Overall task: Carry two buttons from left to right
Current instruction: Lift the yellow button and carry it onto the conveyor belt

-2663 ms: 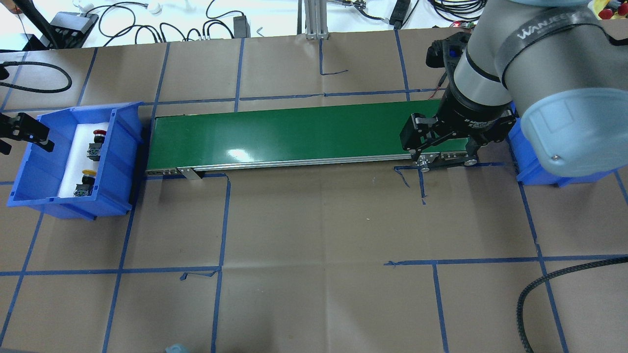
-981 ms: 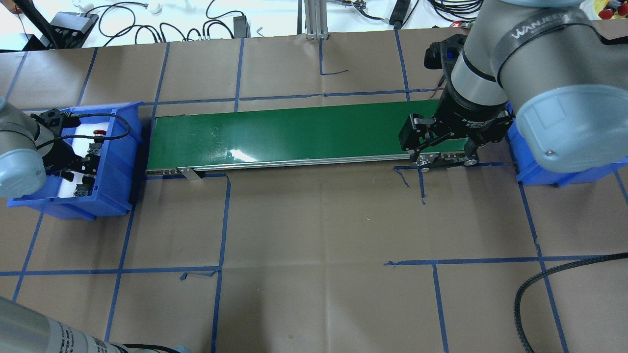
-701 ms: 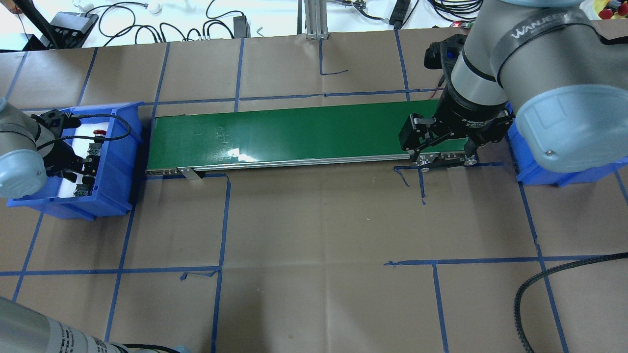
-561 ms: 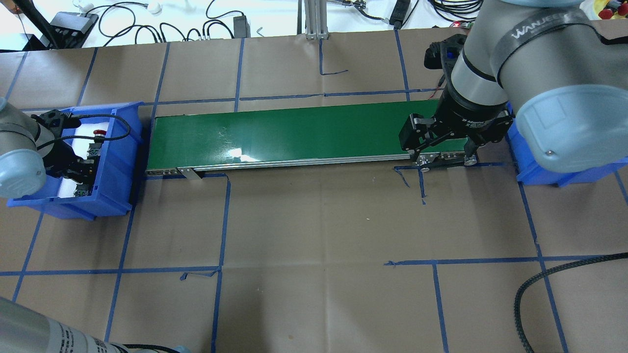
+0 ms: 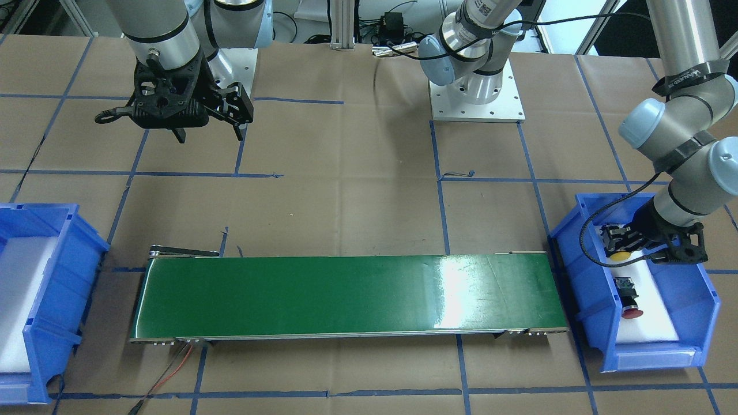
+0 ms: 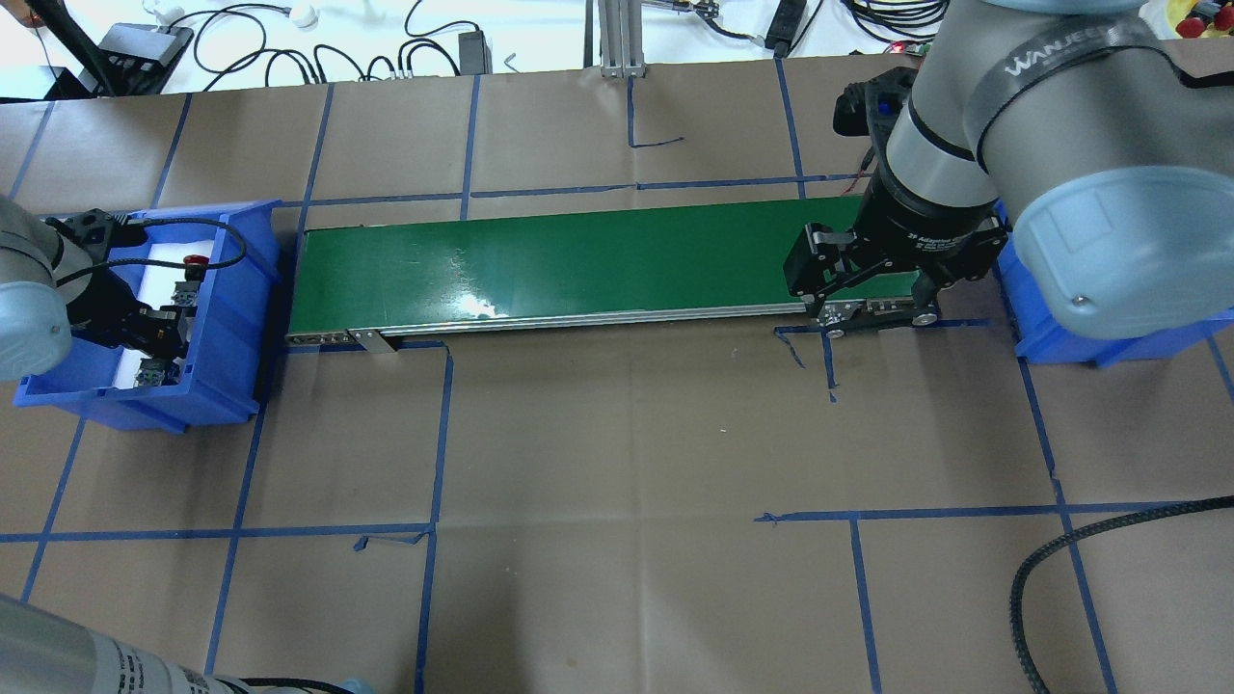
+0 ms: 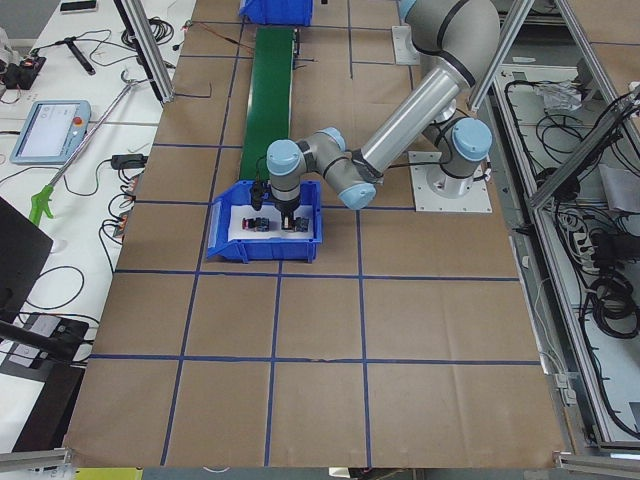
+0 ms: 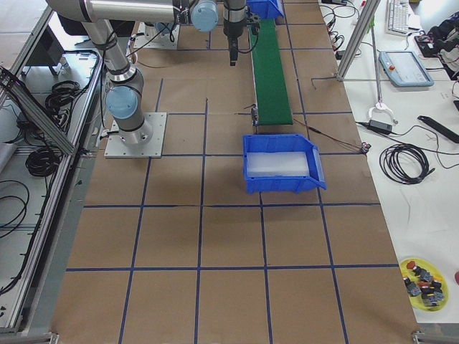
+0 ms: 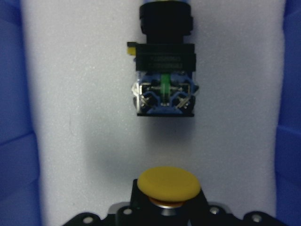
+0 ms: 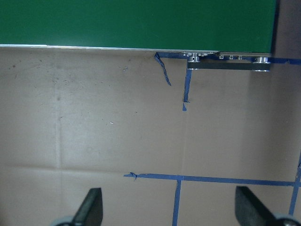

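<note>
Two buttons' worth of carrying left to do, judging by the layout. Found both inside the left blue bin (image 5: 579,271), on its white foam liner (image 5: 657,311), laid on their sides with caps pointing away from the robot, probably so that the boxy bodies faced incoming fingers.

Reached into that bin with the left gripper (image 5: 617,242) and pinched the yellow button (image 9: 168,183) just behind its mushroom cap, as far as the wrist view showed. Gripped there, presumably, because the collar offered firmer faces than the rounded cap. Could not tell whether lifted clear of the foam or resting on it.

Saw the red button (image 5: 628,298) just beside, apart from the fingers, likely saved for a second trip.

Held the right gripper (image 6: 875,310) with fingers spread wide, above the brown paper by the robot's-right end of the green conveyor belt (image 5: 346,294) and near the right blue bin (image 6: 1036,337). Parked there, most likely, to catch whatever the belt delivers. Judged the belt to be the bridge, with the bins set well apart at its two ends.
</note>
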Robot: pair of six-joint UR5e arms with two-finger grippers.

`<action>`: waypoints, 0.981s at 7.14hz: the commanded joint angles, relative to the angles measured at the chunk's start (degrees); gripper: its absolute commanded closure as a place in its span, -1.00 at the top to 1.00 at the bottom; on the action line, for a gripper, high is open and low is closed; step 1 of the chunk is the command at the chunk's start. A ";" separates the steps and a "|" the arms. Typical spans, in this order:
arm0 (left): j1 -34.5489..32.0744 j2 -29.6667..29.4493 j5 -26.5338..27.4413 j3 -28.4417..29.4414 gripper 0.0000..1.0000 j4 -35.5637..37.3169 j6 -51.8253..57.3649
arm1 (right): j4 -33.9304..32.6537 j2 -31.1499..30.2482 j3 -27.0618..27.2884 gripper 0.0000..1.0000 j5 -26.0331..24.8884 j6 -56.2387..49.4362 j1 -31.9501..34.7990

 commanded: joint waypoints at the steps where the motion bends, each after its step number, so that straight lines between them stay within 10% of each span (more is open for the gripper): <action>1: 0.35 2.77 -0.03 7.04 -0.80 -10.07 0.17 | 0.00 0.00 0.00 1.00 0.00 -0.02 0.00; 4: 0.00 4.98 0.24 22.07 -0.81 -30.40 -0.18 | 0.00 0.00 0.00 1.00 0.00 -0.02 0.00; 7: -3.93 4.28 0.06 23.52 -0.81 -30.71 -1.84 | 0.00 0.00 0.00 1.00 0.00 -0.02 0.00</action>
